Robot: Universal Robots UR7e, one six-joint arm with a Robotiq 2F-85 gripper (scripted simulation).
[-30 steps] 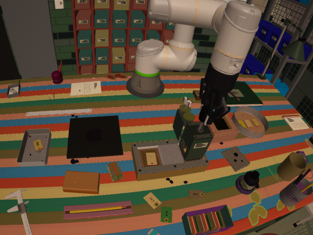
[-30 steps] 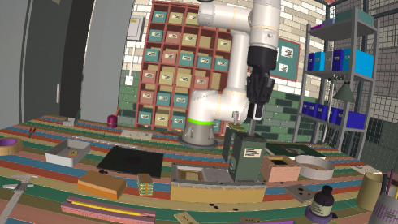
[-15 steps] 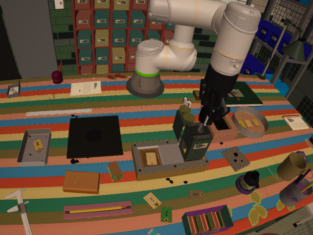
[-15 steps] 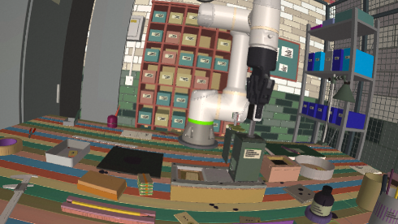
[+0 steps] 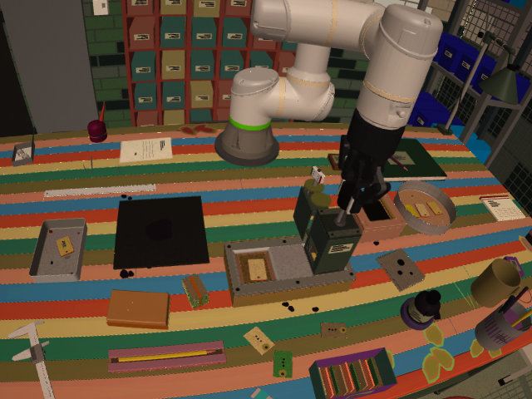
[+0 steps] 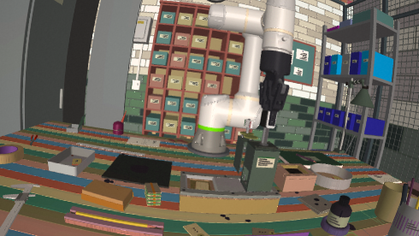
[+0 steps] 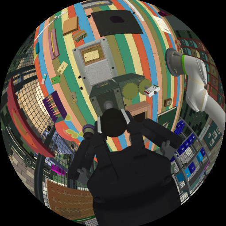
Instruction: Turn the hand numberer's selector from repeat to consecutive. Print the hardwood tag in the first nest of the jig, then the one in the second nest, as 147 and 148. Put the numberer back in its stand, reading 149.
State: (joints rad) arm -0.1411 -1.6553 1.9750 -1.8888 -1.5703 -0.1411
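Observation:
The dark green hand numberer (image 5: 333,245) (image 6: 259,166) (image 7: 106,97) stands upright on the right-hand nest of the grey jig (image 5: 285,270) (image 6: 226,192). That nest is hidden under it. The left-hand nest holds a pale hardwood tag (image 5: 256,268) (image 7: 91,55) in plain view. The numberer's selector, a small white and red lever (image 5: 317,175) (image 7: 151,90), sits by two toothed wheels at its rear. The empty tan stand (image 5: 378,217) (image 6: 295,176) is just right of the jig. My gripper (image 5: 349,205) (image 6: 267,124) (image 7: 113,120) is closed around the black knob on the numberer's plunger.
Behind the table stand a red rack of labelled drawers (image 5: 189,56) and the arm's base (image 5: 247,146). A round tray with spare tags (image 5: 425,210) lies right of the stand. A black mat (image 5: 160,232) lies left of the jig. An ink bottle (image 5: 423,307) and cups stand near the front right edge.

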